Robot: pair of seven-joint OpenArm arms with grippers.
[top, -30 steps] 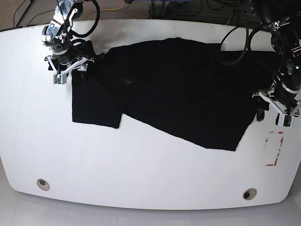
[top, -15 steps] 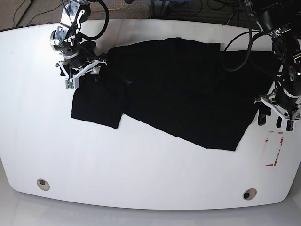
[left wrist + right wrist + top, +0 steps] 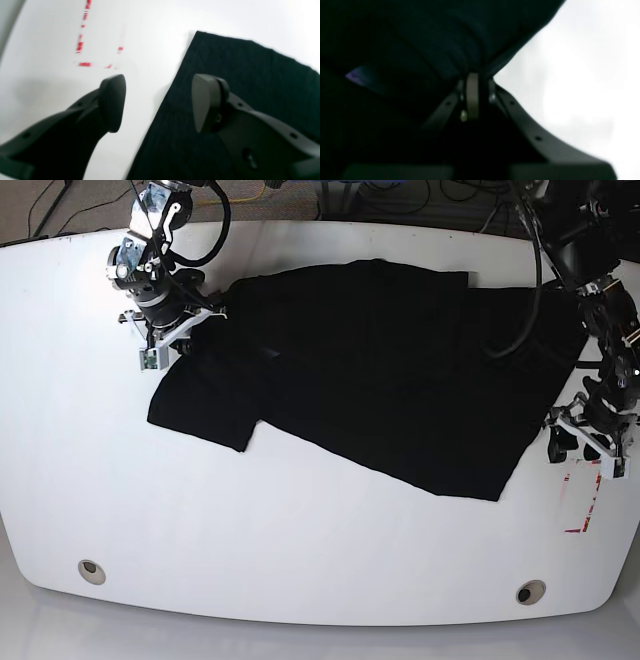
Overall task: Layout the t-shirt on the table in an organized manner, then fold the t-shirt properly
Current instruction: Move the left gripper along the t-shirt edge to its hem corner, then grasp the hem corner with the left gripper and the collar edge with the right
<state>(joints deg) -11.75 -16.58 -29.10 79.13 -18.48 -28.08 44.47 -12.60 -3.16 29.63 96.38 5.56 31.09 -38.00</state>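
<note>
Base view shows the t-shirt (image 3: 380, 370), soft and black, lying spread across the far middle of the table (image 3: 300, 550), which is white, shiny and smooth with rounded edges. One sleeve sticks out as a flat square flap. The right gripper (image 3: 178, 323) is pinched tight on a bunched fold of the cloth near that sleeve. The left gripper (image 3: 585, 448) has its hard, rounded dark fingers (image 3: 112, 102) spread wide, one over the shirt's straight edge, one over bare table beside a red-outlined mark (image 3: 583, 495).

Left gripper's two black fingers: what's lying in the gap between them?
In the left wrist view, the open left gripper straddles the t-shirt edge: bare white table on one side, black fabric on the other.
</note>
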